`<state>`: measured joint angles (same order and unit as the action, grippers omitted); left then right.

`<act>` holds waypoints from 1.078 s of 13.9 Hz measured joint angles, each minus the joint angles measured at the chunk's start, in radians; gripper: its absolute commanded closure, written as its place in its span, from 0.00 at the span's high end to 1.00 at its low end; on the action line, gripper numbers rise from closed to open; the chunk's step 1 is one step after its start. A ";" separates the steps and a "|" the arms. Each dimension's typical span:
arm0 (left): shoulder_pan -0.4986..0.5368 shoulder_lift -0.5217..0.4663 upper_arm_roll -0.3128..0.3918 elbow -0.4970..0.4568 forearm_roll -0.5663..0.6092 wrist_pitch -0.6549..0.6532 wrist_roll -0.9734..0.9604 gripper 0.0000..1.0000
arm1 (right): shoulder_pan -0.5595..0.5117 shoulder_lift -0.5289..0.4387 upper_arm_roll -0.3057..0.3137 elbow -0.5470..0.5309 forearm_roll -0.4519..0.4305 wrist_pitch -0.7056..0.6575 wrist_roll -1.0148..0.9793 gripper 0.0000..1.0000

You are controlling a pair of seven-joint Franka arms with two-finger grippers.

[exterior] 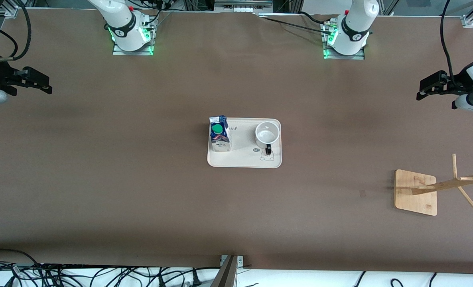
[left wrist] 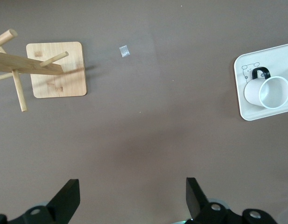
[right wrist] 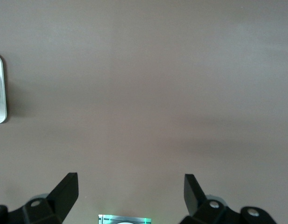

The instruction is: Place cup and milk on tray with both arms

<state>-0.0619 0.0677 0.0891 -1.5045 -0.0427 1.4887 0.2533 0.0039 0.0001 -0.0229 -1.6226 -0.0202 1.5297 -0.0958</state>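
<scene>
Both cup (exterior: 267, 133), milk (exterior: 219, 134) on tray (exterior: 244, 159), grippers apart

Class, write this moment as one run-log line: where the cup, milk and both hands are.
cup: upright on tray | milk: upright on tray | left hand: open, away from tray | right hand: open, away from tray | both items placed

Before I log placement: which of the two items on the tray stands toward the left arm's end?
The cup, white with a black handle; the milk stands at the tray's end toward the right arm.

cup (exterior: 267, 134), milk (exterior: 219, 134), both on tray (exterior: 244, 157)
</scene>
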 measured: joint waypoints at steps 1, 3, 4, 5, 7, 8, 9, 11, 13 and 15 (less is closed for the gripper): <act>0.002 -0.002 0.001 -0.004 0.000 0.000 0.000 1.00 | 0.000 0.000 0.000 0.001 0.000 -0.003 0.000 1.00; 0.008 -0.007 0.002 -0.013 0.000 -0.001 0.001 1.00 | 0.000 0.000 0.000 0.002 0.000 -0.006 0.000 1.00; 0.009 -0.008 0.002 -0.014 0.000 -0.002 0.001 1.00 | 0.000 0.000 0.000 0.003 0.000 -0.006 0.000 1.00; 0.010 -0.008 0.002 -0.014 0.000 -0.003 0.001 1.00 | 0.000 0.000 0.000 0.003 0.000 -0.007 0.000 1.00; 0.010 -0.008 0.002 -0.014 0.000 -0.004 0.001 1.00 | 0.000 0.000 0.000 0.003 0.000 -0.007 0.000 1.00; 0.010 -0.008 0.002 -0.014 0.000 -0.005 0.002 1.00 | 0.000 0.000 0.000 0.003 0.000 -0.007 0.001 1.00; 0.010 -0.008 0.001 -0.014 0.000 -0.005 0.002 1.00 | 0.000 0.000 0.000 0.003 0.000 -0.007 0.001 1.00; 0.009 -0.008 0.000 -0.014 0.000 -0.006 0.002 1.00 | 0.000 0.000 0.000 0.003 0.000 -0.007 0.001 1.00; 0.009 -0.008 0.000 -0.014 0.000 -0.007 0.002 1.00 | 0.000 0.000 0.000 0.003 0.000 -0.007 0.001 1.00; 0.010 -0.008 0.001 -0.014 0.000 -0.009 0.000 1.00 | 0.000 0.000 0.000 0.003 0.000 -0.007 0.001 1.00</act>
<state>-0.0522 0.0594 0.0902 -1.5183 -0.0427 1.4794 0.2536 0.0043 0.0002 -0.0229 -1.6195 -0.0203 1.5229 -0.0951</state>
